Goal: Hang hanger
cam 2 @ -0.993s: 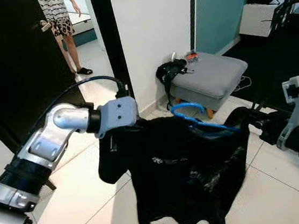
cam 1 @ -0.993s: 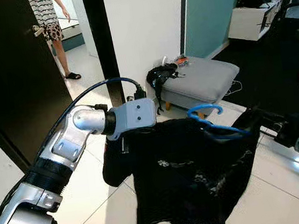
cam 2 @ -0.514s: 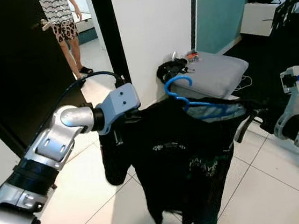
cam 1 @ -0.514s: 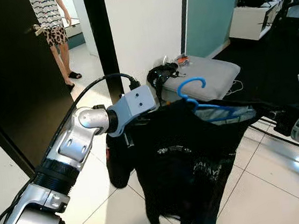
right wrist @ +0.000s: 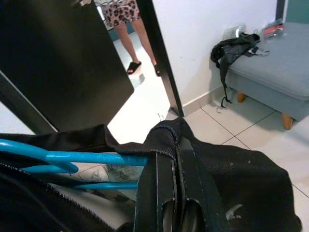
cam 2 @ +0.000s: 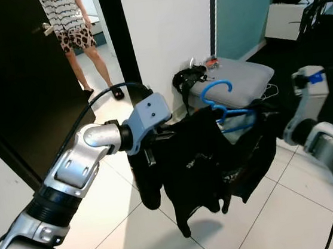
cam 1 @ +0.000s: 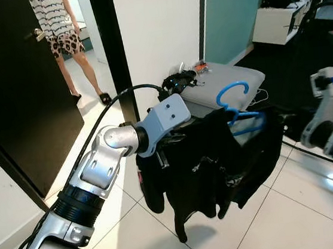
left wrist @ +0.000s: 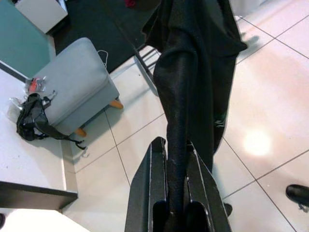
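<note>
One blue plastic hanger [cam 1: 238, 105], one black T-shirt [cam 1: 213, 161], one grey padded footstool [cam 1: 228, 81], one black bag [cam 1: 177, 82], one person [cam 1: 59, 28].

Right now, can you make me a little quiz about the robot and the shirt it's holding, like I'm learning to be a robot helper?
1. True or false: the blue hanger is inside the black shirt.
2. What is the left tool pinching?
A. The hanger's hook
B. A fold of the black shirt
C. A bag strap
3. Fill in: behind the shirt stands a grey ____ with a black bag at its end.

Key:
1. True; its hook sticks up out of the collar.
2. B. The right tool pinches the shirt's edge too, beside the hanger's arm.
3. Footstool.
</note>
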Controlling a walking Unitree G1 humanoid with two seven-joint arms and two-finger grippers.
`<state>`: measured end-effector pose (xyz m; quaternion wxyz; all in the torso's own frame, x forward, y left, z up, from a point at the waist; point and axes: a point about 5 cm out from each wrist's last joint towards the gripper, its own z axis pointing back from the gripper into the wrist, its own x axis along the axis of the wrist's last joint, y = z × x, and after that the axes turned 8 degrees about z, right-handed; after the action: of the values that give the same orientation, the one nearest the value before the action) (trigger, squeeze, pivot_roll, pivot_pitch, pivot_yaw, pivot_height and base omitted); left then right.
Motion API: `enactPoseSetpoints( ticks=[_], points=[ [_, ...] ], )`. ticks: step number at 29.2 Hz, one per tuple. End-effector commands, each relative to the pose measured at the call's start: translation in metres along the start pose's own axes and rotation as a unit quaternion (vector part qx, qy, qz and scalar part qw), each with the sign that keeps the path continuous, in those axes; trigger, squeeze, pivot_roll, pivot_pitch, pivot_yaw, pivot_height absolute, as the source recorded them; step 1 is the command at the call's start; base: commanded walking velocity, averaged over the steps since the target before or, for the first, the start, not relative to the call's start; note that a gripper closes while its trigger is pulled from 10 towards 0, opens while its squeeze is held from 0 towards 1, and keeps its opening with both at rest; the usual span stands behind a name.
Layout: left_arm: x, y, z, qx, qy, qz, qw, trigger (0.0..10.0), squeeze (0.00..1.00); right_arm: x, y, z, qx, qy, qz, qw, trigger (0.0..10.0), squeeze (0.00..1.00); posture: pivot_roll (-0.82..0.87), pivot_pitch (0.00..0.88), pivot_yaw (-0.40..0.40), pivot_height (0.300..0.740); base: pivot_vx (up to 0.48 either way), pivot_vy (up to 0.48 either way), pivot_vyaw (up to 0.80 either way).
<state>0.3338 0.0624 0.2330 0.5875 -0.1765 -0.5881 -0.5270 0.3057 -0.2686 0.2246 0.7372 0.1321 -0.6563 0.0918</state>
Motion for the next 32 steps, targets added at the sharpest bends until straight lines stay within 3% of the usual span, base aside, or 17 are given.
enactPoseSetpoints(
  ticks=[1,7,11,15,17,19,23,29,32],
  points=[
    [0.002,-0.001,0.007,-0.017,-0.001,-0.015,1.0,10.0,0.0,-0.007,-0.01,0.001,-0.026,0.023,0.002,0.999,0.0,0.0,0.11,0.0,0.029,0.74,0.0,0.0,0.0],
    [-0.016,0.006,0.018,0.002,0.058,-0.012,0.998,10.0,0.0,-0.01,-0.033,0.011,-0.087,0.041,0.005,0.995,0.0,0.0,0.1,0.0,0.031,0.74,0.0,0.0,0.0],
    [-0.017,0.005,0.018,0.006,0.065,-0.007,0.998,10.0,0.0,-0.01,-0.032,0.011,-0.088,0.042,0.007,0.995,0.0,0.0,0.1,0.0,0.031,0.74,0.0,0.0,0.0],
    [-0.013,-0.005,0.011,-0.014,0.054,-0.002,0.998,10.0,0.0,-0.013,-0.02,0.003,-0.067,0.043,0.007,0.997,0.0,0.0,0.1,0.0,0.033,0.74,0.0,0.0,0.0],
    [-0.007,-0.018,0.004,-0.034,0.037,0.006,0.999,10.0,0.0,-0.016,-0.001,-0.008,-0.03,0.044,0.006,0.999,0.0,0.0,0.1,0.0,0.036,0.74,0.0,0.0,0.0],
    [-0.006,-0.021,0.002,-0.038,0.032,0.008,0.999,10.0,0.0,-0.017,0.005,-0.011,-0.017,0.044,0.005,0.999,0.0,0.0,0.1,0.0,0.036,0.74,0.0,0.0,0.0],
    [-0.005,-0.023,0.001,-0.04,0.03,0.009,0.999,10.0,0.0,-0.017,0.008,-0.012,-0.01,0.044,0.005,0.999,0.0,0.0,0.1,0.0,0.036,0.74,0.0,0.0,0.0],
    [0.002,-0.03,-0.007,-0.044,0.013,0.02,0.999,10.0,0.0,-0.011,0.028,-0.019,0.036,0.036,0.009,0.999,0.0,0.0,0.1,0.0,0.037,0.74,0.0,0.0,0.0],
    [0.002,-0.026,-0.008,-0.023,0.024,0.022,0.999,10.0,0.0,-0.01,0.027,-0.017,0.031,0.045,0.015,0.998,0.0,0.0,0.1,0.0,0.037,0.74,0.0,0.0,0.0]
  ],
)
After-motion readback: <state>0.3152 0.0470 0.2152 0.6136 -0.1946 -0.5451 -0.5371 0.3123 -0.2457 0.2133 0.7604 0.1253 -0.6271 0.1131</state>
